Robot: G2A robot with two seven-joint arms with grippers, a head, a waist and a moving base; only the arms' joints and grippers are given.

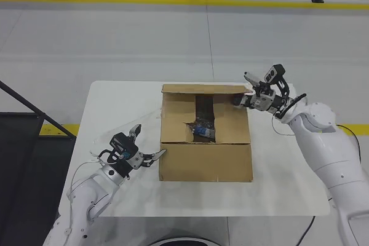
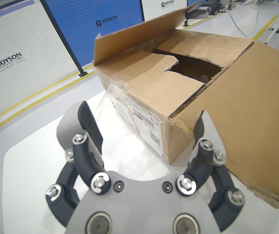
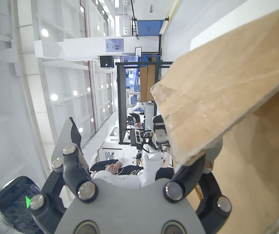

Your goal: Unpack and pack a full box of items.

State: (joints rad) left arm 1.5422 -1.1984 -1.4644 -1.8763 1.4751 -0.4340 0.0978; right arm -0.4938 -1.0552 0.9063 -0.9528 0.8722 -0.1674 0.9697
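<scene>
The left claw (image 1: 147, 142) is spread wide, gripping nothing. The box (image 1: 234, 123) sits just ahead of it on the white table (image 1: 111, 111). In the left wrist view, this claw (image 2: 144, 127) frames the box's (image 2: 154, 86) labelled corner. One finger (image 2: 200, 127) is right against the edge of the outward-folded near flap (image 2: 246, 122), though contact cannot be told. The other finger (image 2: 90, 122) stands over bare table (image 2: 27, 161).

The right claw (image 1: 246, 99) is at the box's opposite corner, at the end of the raised far flap (image 1: 203, 89). Its own camera shows the claw (image 3: 129, 147) open, with one finger (image 3: 71, 132) in free air. The taped corner of the far flap (image 3: 227, 79) lies over the other finger, hiding its tip.

The top view looks straight down the gap between the two inner flaps. A dark item with a blue patch (image 1: 203, 130) lies there inside the box. The left wrist view shows that gap (image 2: 195, 70) as little more than a dark slot, its contents unclear. It also shows the far flap (image 2: 139, 32) standing up beyond the slot.
</scene>
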